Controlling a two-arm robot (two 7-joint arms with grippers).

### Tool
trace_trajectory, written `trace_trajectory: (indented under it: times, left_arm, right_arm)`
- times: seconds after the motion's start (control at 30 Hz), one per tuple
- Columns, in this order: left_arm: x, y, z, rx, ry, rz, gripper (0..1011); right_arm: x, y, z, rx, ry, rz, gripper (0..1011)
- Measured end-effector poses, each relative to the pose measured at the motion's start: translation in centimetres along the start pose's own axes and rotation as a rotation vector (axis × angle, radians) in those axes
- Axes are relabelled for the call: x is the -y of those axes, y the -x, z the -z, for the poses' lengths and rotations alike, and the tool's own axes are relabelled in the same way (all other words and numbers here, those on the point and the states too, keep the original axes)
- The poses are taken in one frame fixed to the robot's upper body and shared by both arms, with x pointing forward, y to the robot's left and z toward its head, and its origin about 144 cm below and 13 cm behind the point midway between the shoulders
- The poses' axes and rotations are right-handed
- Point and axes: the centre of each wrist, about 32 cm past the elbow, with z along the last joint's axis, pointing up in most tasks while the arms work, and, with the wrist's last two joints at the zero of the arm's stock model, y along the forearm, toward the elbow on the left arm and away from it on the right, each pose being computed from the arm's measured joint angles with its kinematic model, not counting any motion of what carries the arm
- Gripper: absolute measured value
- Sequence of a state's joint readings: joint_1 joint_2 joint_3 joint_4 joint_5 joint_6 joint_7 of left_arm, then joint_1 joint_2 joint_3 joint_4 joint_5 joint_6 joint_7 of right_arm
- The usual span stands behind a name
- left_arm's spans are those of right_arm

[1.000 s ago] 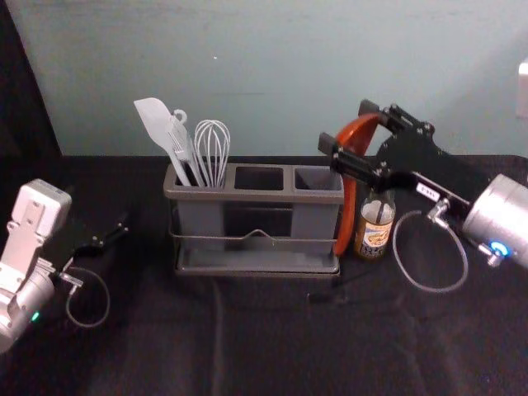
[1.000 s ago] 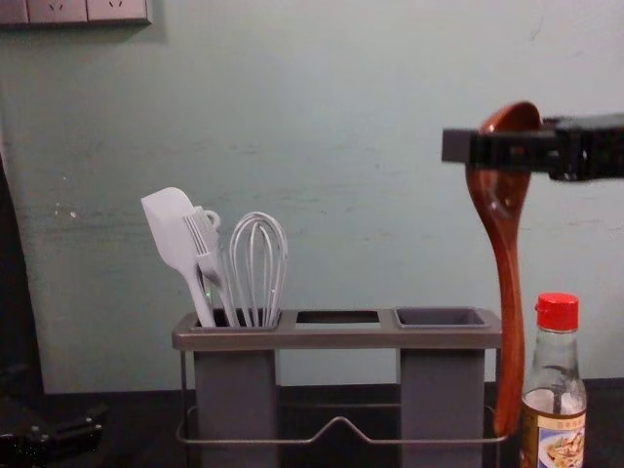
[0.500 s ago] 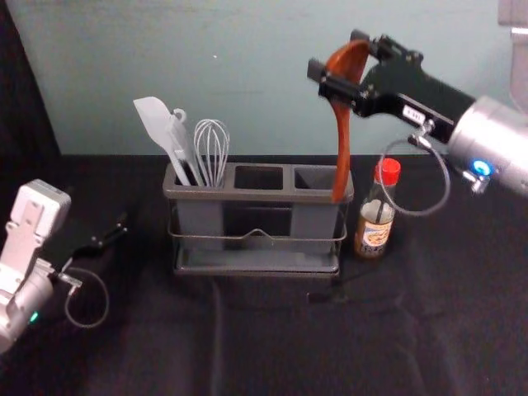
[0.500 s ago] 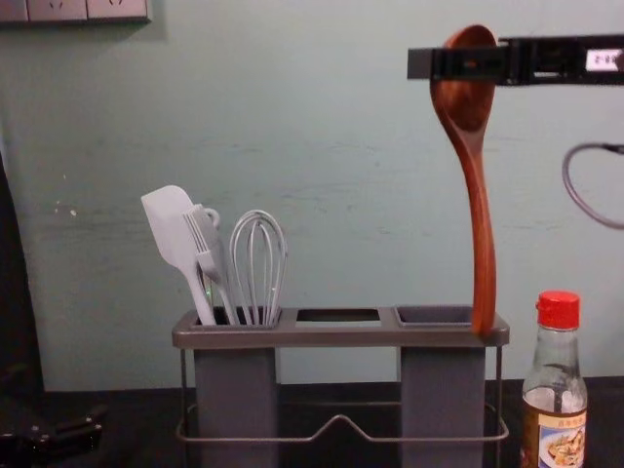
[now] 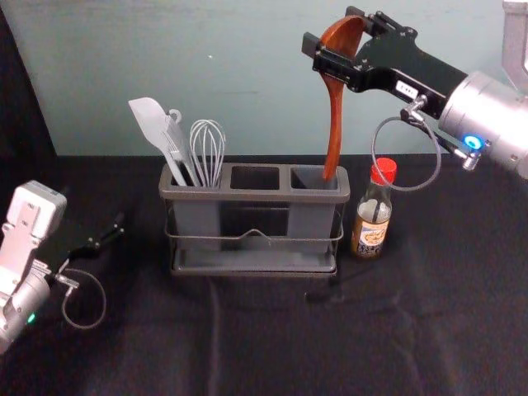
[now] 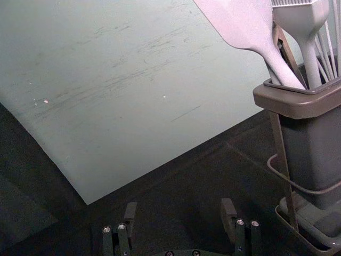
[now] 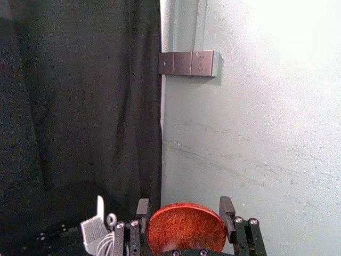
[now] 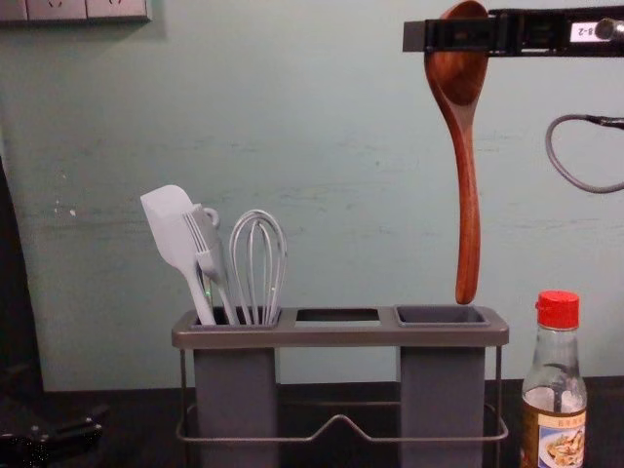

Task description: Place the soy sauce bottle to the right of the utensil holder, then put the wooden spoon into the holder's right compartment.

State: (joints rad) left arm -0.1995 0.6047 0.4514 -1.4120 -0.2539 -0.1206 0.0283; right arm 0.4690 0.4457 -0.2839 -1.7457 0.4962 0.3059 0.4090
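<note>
The wooden spoon (image 5: 334,124) is held by its bowl between the closed fingers of the right gripper (image 5: 332,29), high above the right end of the utensil holder (image 5: 256,196). The handle is pointed downward, close to upright, and its tip is held just above the open mouth of the right compartment (image 8: 442,315). By the chest view, the tip is lined up nearer the compartment's right edge than its left, so more open room is left on the side toward the middle compartment (image 5: 256,177). The soy sauce bottle (image 5: 373,227) is stood upright on the dark cloth (image 5: 289,346), just beside the holder's right end, with a narrow gap seen between them in the chest view; its red cap is set higher than the holder's rim at the back of the head view's scene? The wooden spoon (image 5: 334,124) is held by its bowl between the fingers of the right gripper (image 5: 332,29), which are closed against the bowl's sides, high above the right end of the utensil holder (image 5: 256,196). The handle is pointed downward, close to upright, and its tip is held just above the mouth of the right compartment (image 8: 442,315). In the chest view the tip is lined up within the opening, nearer its right edge than its left, so more room is left on the side toward the middle compartment (image 5: 256,177). The soy sauce bottle (image 5: 373,227) is stood upright just to the right of the holder, with a narrow gap seen between them in the chest view. The left compartment is taken up by a spatula (image 5: 151,124), a brush (image 8: 203,244) and a whisk (image 5: 207,153), and open space is left between the whisk and the spoon. The left gripper (image 5: 114,231) is parked low to the left of the holder, apart from its edge, with its fingers spread in its wrist view.
</note>
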Motion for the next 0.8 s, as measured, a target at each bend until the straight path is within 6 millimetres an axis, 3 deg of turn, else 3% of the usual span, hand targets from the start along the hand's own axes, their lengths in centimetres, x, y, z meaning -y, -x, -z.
trace_trajectory:
  times: [0.43,0.8]
  left_arm:
    - [0.0,0.0,0.0,0.000,0.000,0.000,1011]
    - [0.0,0.0,0.0,0.000,0.000,0.000,1011]
  right_arm:
    - [-2.4,-1.4,1.5,-0.025,0.028,0.005,826]
    - [-2.9,-1.1,3.3,-0.037,0.071,-0.017,826]
